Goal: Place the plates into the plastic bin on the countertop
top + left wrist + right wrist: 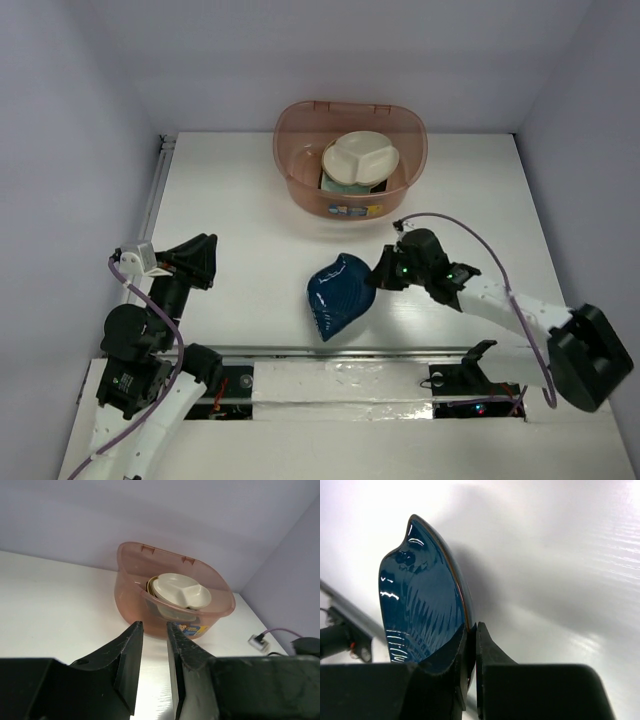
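Note:
My right gripper (380,277) is shut on the rim of the dark blue leaf-shaped plate (337,296), which it holds tilted above the countertop (230,200); in the right wrist view the plate (420,610) stands on edge between my fingers. The pinkish translucent plastic bin (300,165) stands at the back centre and holds a stack of plates topped by the white three-section round plate (360,158). My left gripper (207,262) hovers at the left, jaws a narrow gap apart and empty (155,630), pointing at the bin (135,600) with its white plate (181,591).
A metal rail (340,352) runs along the near edge of the countertop, with a white strip below it. Grey walls close in the back and both sides. A purple cable (480,240) loops over the right arm.

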Motion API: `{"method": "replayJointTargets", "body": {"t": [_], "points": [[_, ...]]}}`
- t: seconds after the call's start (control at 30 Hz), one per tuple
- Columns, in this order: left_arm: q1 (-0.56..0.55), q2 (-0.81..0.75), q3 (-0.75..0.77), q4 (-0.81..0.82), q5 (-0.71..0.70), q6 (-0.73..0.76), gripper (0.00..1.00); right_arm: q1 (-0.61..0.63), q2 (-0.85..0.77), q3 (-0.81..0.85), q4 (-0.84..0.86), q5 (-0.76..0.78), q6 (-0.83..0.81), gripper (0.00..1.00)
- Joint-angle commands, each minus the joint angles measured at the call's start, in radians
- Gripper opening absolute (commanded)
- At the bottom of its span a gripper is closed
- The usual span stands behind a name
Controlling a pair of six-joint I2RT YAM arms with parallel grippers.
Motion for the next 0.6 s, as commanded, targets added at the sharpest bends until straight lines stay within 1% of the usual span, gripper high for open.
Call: {"method": "replayJointTargets", "body": {"t": [0.0, 0.03, 0.1, 0.13, 0.23, 0.27, 0.3, 0.4, 0.43, 0.47, 0.5, 0.53, 0.57], "points": [[0.007, 0.018, 0.004, 0.061, 0.016, 0.005, 0.23, 0.007, -0.178, 0.124, 0.009, -0.048, -0.008, 0.0], [0.007, 0.017, 0.005, 0.06, 0.016, 0.005, 0.23, 0.007, -0.194, 0.205, -0.025, -0.046, -0.016, 0.0], [0.007, 0.015, 0.004, 0.058, 0.016, 0.005, 0.23, 0.007, -0.2, 0.299, -0.07, -0.037, -0.046, 0.0], [0.007, 0.015, 0.004, 0.058, 0.016, 0.005, 0.23, 0.007, -0.191, 0.397, -0.085, -0.026, -0.059, 0.0], [0.007, 0.01, 0.004, 0.055, 0.016, 0.005, 0.23, -0.002, -0.116, 0.548, -0.119, 0.072, -0.118, 0.0], [0.007, 0.007, 0.004, 0.055, 0.015, 0.003, 0.23, -0.016, -0.092, 0.635, -0.111, 0.116, -0.149, 0.0], [0.007, 0.006, 0.004, 0.054, 0.013, 0.005, 0.23, -0.03, -0.032, 0.678, -0.11, 0.139, -0.157, 0.0], [0.007, 0.003, 0.004, 0.054, 0.015, 0.005, 0.24, -0.083, 0.068, 0.832, -0.08, 0.175, -0.169, 0.0], [0.007, 0.001, 0.004, 0.054, 0.015, 0.003, 0.24, -0.096, 0.14, 0.87, -0.079, 0.193, -0.169, 0.0], [0.007, 0.001, 0.004, 0.055, 0.015, 0.005, 0.24, -0.109, 0.178, 0.911, -0.09, 0.204, -0.175, 0.0], [0.007, 0.0, 0.004, 0.055, 0.016, 0.005, 0.24, -0.134, 0.22, 0.994, -0.096, 0.21, -0.177, 0.0], [0.007, 0.0, 0.004, 0.055, 0.016, 0.005, 0.24, -0.146, 0.298, 1.036, -0.106, 0.21, -0.177, 0.0], [0.007, -0.002, 0.004, 0.055, 0.018, 0.005, 0.24, -0.159, 0.338, 1.072, -0.125, 0.205, -0.174, 0.0]]}}
